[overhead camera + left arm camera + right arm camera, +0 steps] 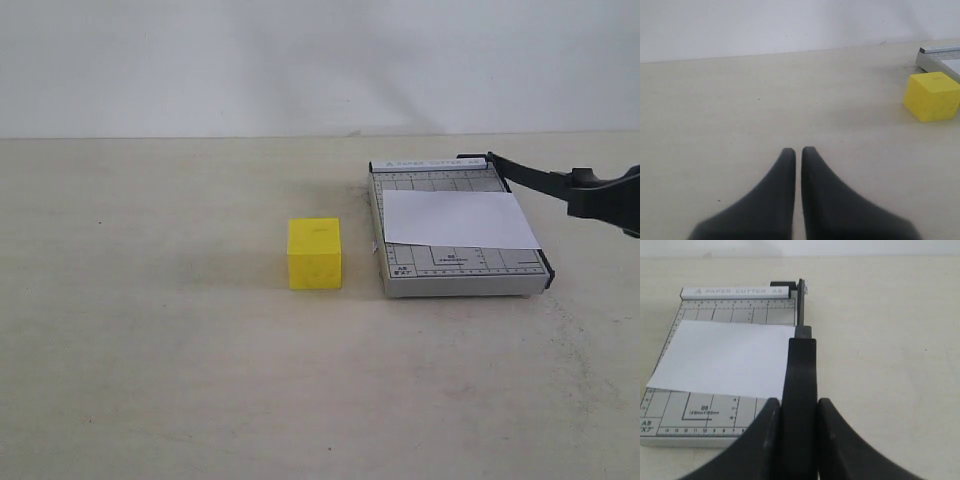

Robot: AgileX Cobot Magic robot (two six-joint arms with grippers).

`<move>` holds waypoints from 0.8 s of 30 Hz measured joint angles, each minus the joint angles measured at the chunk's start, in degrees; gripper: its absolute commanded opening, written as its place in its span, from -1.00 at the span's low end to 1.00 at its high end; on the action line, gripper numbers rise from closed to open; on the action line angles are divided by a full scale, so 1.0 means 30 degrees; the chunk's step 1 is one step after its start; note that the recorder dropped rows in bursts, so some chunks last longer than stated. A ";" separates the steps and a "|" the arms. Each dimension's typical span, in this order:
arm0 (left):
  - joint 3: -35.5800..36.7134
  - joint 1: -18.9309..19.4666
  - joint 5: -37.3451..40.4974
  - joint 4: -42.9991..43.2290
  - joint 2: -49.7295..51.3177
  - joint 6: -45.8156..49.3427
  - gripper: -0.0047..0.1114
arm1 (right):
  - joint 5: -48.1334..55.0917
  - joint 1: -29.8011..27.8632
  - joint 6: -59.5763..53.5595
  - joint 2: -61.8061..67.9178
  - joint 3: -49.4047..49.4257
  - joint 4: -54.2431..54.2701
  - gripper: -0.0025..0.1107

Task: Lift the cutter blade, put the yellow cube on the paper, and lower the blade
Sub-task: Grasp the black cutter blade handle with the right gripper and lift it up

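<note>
The grey trimmer board [455,270] lies right of centre with the white paper [458,219] across it. The black cutter blade [535,177] slopes up from its hinge at the board's far corner toward the right edge. My right gripper [799,401] is shut on the blade's thick handle [800,385], one finger pressed on each side. The yellow cube [314,253] sits on the table left of the board, apart from it. My left gripper [795,149] is shut with nothing in it, held well above bare table, the yellow cube [932,95] well off to one side.
A pale wall [300,60] runs behind the beige table [150,380]. The board's printed top rail [735,291] and black hinge block [782,284] sit at its far end.
</note>
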 measured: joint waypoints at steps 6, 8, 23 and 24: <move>0.0000 0.0000 0.0000 0.0000 0.0000 0.0000 -0.84 | -0.0309 0.0000 0.0000 -0.0112 0.0000 0.0000 -0.96; 0.0000 0.0000 0.0000 0.0000 0.0000 0.0000 -0.84 | -0.0309 0.0000 0.0030 -0.0112 0.0000 0.0000 -0.92; 0.0000 0.0000 0.0000 0.0000 0.0000 0.0000 -0.84 | 0.0076 -0.0059 -0.2010 -0.1886 -0.0251 0.0000 0.02; 0.0000 0.0000 0.0000 0.0000 0.0000 0.0000 -0.84 | 0.0599 -0.0076 -0.2209 -0.2470 -0.0251 0.0000 0.02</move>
